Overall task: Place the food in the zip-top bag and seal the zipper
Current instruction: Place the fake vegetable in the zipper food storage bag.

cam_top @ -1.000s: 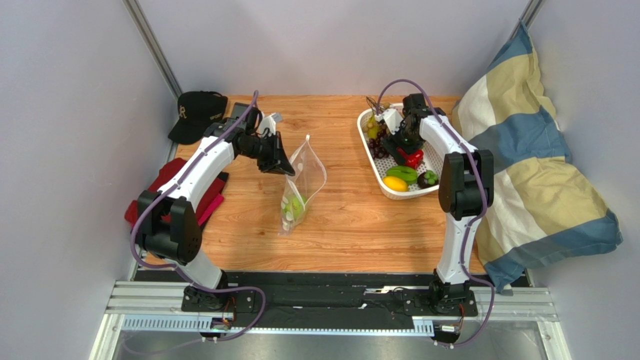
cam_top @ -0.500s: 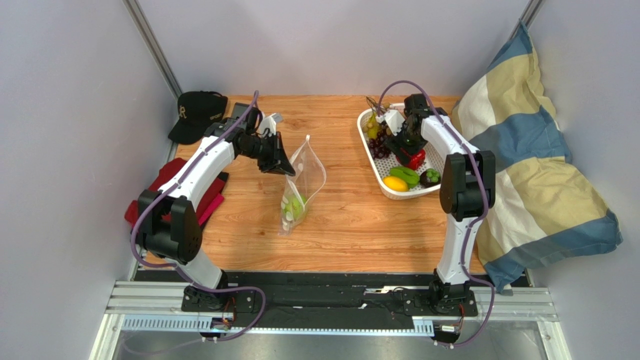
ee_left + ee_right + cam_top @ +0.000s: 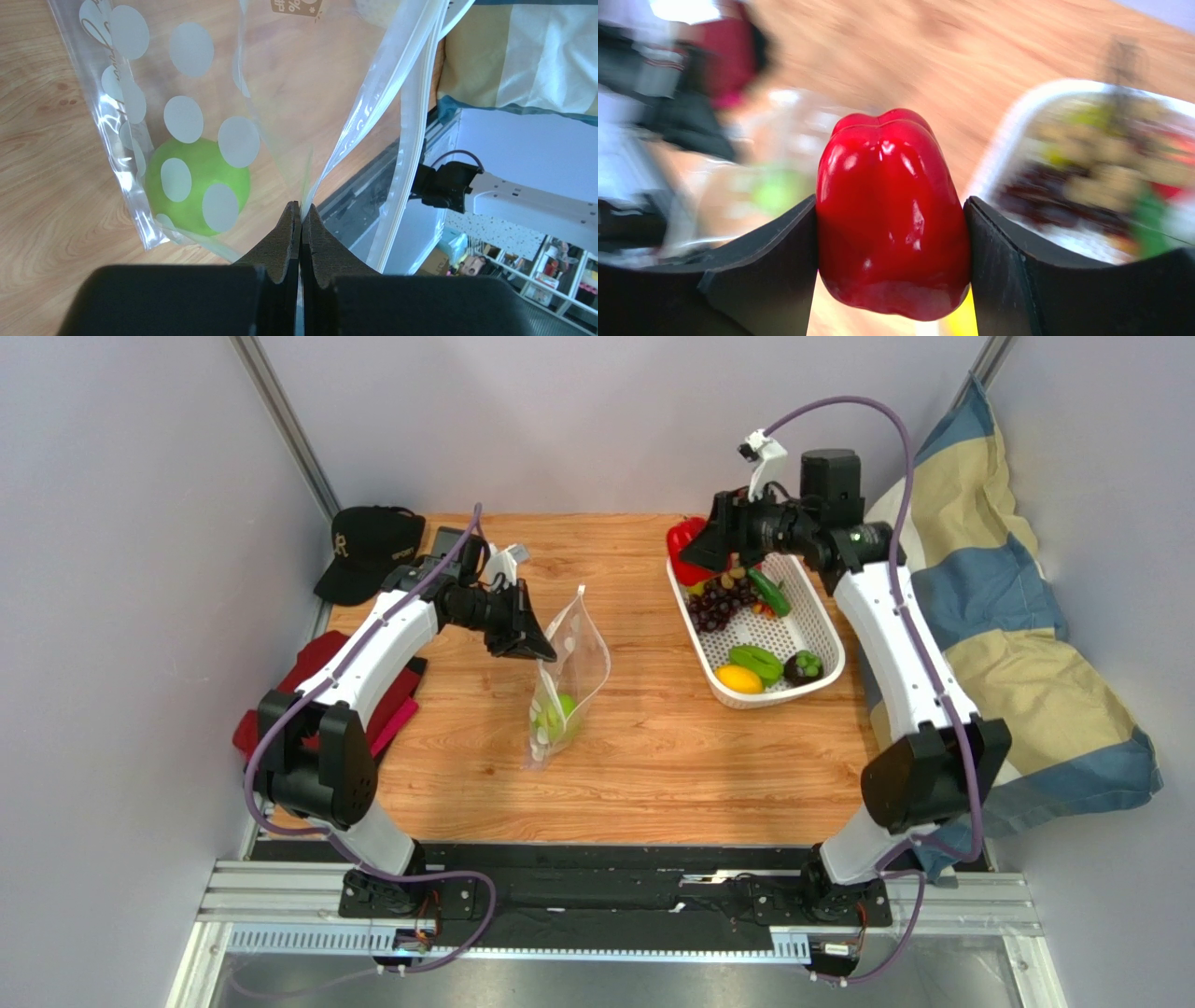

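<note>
My left gripper (image 3: 536, 641) is shut on the top edge of the clear dotted zip-top bag (image 3: 568, 672) and holds it upright and open at mid-table. The bag (image 3: 210, 105) holds a green piece (image 3: 198, 185); its zipper strip (image 3: 410, 105) hangs by my shut fingers (image 3: 288, 231). My right gripper (image 3: 693, 546) is shut on the red pepper (image 3: 683, 542), raised above the left end of the white basket (image 3: 828, 623). The pepper (image 3: 892, 210) sits squeezed between both pads. Grapes (image 3: 718, 602), a lemon (image 3: 738, 679) and green pieces (image 3: 752, 660) lie in the basket.
A black cap (image 3: 368, 546) lies at the back left. A red cloth (image 3: 316, 686) lies under the left arm. A striped pillow (image 3: 1010, 658) leans against the right wall beside the basket.
My right gripper has lifted the red pepper out of the basket and swung up and left, with the arm raised high. My left gripper still holds the bag, which has shifted slightly.
</note>
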You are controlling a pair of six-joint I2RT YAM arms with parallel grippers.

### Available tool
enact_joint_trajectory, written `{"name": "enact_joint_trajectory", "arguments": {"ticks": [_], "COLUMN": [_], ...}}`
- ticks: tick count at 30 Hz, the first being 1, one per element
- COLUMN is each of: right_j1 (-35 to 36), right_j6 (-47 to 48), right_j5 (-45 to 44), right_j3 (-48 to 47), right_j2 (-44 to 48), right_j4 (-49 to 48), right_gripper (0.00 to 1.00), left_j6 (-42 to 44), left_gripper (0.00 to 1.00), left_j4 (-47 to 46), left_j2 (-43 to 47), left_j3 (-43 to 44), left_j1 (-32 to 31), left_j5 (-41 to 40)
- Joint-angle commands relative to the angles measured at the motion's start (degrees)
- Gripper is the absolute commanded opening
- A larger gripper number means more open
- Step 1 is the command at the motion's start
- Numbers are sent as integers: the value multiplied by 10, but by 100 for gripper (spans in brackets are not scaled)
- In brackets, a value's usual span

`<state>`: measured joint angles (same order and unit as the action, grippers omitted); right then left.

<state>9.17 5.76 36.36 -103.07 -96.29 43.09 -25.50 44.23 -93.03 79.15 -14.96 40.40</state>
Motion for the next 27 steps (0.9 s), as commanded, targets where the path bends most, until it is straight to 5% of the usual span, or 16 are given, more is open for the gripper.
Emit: {"name": "enact_joint_trajectory", "arguments": {"ticks": [1,7,16,27], "right_j1": [71,197,262,313], "right_j6": [-326,-346,-191,-138], "right_j5": [102,55,-58,-121], "right_j3": [133,186,220,145], "right_j2": [51,55,23,17], "right_j4": [-280,-351,-211,-97], "right_gripper": [32,34,33,94], "left_j6": [-21,-34,-48,-55], "left_gripper": [0,0,0,0], "left_j4": [-20,-34,-48,-55], "left_j2": [8,12,21,24], "left_j3": [-3,-11,-23,-29], "left_j1": [2,2,11,11], "left_j5": [35,45,64,77]}}
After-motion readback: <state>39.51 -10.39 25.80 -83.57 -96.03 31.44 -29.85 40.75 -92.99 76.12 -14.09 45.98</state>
